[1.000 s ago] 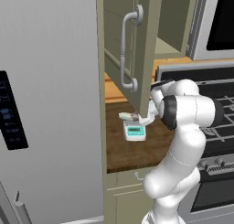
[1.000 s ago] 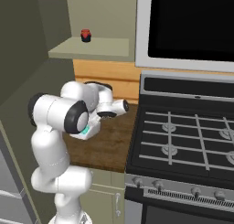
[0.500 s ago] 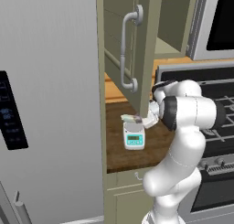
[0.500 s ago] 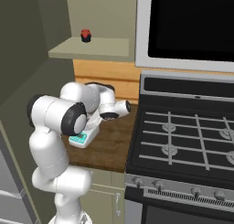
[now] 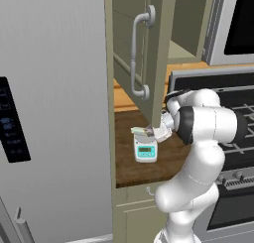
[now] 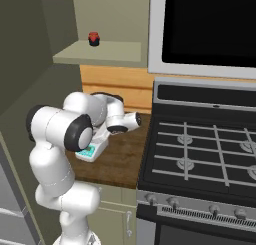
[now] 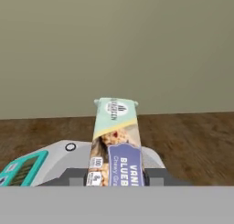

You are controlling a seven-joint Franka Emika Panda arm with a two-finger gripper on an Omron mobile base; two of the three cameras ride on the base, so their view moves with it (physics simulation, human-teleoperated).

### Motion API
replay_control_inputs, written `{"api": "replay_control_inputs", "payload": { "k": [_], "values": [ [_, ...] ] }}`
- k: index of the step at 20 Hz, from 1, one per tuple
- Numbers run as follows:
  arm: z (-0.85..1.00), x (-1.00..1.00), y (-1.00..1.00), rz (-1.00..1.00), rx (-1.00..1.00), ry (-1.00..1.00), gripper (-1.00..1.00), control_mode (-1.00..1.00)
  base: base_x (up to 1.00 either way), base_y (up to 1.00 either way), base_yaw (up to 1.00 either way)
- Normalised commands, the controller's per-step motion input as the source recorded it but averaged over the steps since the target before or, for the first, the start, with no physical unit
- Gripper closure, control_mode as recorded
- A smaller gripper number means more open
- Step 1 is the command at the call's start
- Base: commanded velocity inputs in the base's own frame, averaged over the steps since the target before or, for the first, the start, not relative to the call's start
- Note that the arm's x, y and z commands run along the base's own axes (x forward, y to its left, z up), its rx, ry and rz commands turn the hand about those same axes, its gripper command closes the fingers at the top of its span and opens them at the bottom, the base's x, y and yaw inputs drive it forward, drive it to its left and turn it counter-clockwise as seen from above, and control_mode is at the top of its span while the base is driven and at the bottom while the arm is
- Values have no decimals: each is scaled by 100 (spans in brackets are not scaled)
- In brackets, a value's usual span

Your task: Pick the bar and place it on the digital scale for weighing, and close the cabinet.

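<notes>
The gripper [image 7: 114, 176] is closed on the bar [image 7: 115, 143], one finger on each long edge, holding it level just above the digital scale [image 5: 145, 149]. The scale stands on the dark wooden table [image 5: 134, 162], around the middle of its depth, display [image 7: 20, 169] facing outward. The cabinet [image 5: 158, 53] door stands open, swung out over the table; its lower corner hangs directly above the gripper [image 5: 151, 133], and its curved grey handle [image 5: 137, 51] faces left. A grey refrigerator [image 5: 49, 113] bounds the table on the left and a gas stove [image 6: 205, 154] on the right, leaving a narrow working bay. A small red object [image 6: 93, 37] sits on the cabinet shelf [image 6: 100, 51].
</notes>
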Motion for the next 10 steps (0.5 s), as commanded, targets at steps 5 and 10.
{"api": "replay_control_inputs", "payload": {
  "k": [5, 10],
  "values": [
    [-3, -7, 0, 0, 0, 0, 100, -100, 0, 0, 0],
    [-10, 0, 7, 0, 0, 0, -100, -100, 0, 0, 0]
  ]
}}
